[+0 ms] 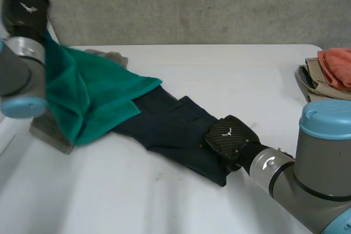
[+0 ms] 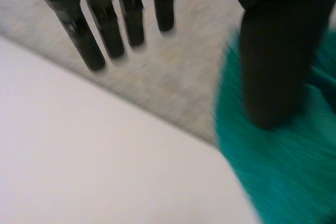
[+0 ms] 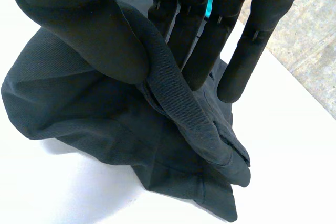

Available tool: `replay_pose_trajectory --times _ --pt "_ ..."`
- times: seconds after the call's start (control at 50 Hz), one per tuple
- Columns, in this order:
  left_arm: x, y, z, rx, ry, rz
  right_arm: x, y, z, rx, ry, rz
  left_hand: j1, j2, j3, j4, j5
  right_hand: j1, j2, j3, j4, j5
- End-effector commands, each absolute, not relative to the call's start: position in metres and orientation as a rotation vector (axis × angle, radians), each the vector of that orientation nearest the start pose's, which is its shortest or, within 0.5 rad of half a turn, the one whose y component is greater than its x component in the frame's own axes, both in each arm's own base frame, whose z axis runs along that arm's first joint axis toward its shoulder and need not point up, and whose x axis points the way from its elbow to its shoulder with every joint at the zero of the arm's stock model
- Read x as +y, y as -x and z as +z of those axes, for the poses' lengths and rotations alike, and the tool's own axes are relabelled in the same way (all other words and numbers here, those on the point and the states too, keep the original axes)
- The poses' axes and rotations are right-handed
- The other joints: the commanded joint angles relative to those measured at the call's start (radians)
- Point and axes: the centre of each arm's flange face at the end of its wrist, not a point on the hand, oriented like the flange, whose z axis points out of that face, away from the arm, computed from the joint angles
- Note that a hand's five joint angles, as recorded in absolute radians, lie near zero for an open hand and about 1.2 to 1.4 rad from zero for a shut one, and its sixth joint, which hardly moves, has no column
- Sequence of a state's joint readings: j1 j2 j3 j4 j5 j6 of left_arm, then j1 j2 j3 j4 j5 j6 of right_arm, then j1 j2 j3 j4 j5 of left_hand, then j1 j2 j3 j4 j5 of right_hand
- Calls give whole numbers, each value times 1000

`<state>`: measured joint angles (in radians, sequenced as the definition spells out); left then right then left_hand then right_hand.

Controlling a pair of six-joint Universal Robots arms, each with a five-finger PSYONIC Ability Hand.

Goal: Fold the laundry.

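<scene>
Your right robot hand (image 3: 79,30) pinches a fold of the dark garment (image 3: 100,124) between thumb and fingers on the desk (image 1: 230,75), while your raised left robot hand (image 2: 273,72), fingers straight, has the green towel (image 1: 88,97) hanging by its thumb, blur hiding the contact, with a grey cloth (image 1: 49,132) mostly covered beneath.

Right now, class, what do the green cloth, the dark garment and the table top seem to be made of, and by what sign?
The green cloth: soft, fuzzy, matte pile, probably terry or fleece. The dark garment: woven twill, perhaps cotton, by its fine diagonal ribs and stitched seams; matte. The table top: hard, smooth, white, faintly shiny; laminate or paint, cannot tell.
</scene>
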<state>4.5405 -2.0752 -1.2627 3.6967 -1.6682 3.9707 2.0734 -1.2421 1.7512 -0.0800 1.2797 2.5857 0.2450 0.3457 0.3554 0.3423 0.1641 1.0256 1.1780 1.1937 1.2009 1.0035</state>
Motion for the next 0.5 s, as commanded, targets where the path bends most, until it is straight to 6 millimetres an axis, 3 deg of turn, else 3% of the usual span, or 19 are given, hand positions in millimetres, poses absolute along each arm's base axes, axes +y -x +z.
replay_pose_trajectory --times 0.02,0.12,0.22,0.3,0.4,0.5 --pt "-352 254 225 1582 -1017 -2033 -197 -287 167 1999 1428 -1597 -64 -165 -174 -161 -157 371 218 203 195 218" --pt "-308 267 197 1772 -1258 -1895 -209 -277 178 2017 1391 -1656 -43 -144 -154 -141 -137 371 218 203 195 218" --pt "-299 264 185 1885 -1298 -1819 -219 -270 179 2044 1363 -1672 -37 -138 -148 -135 -131 371 218 203 195 218" --pt "-312 264 164 1968 -1276 -1806 -219 -269 177 2048 1362 -1662 -35 -135 -145 -132 -128 371 218 203 195 218" --pt "-357 250 146 1986 -1180 -1786 -218 -269 175 2054 1363 -1651 33 -68 -78 -64 -61 371 218 203 195 218" --pt "-380 243 136 1975 -1140 -1788 -220 -264 175 2082 1356 -1626 136 35 25 38 42 371 218 203 195 218"
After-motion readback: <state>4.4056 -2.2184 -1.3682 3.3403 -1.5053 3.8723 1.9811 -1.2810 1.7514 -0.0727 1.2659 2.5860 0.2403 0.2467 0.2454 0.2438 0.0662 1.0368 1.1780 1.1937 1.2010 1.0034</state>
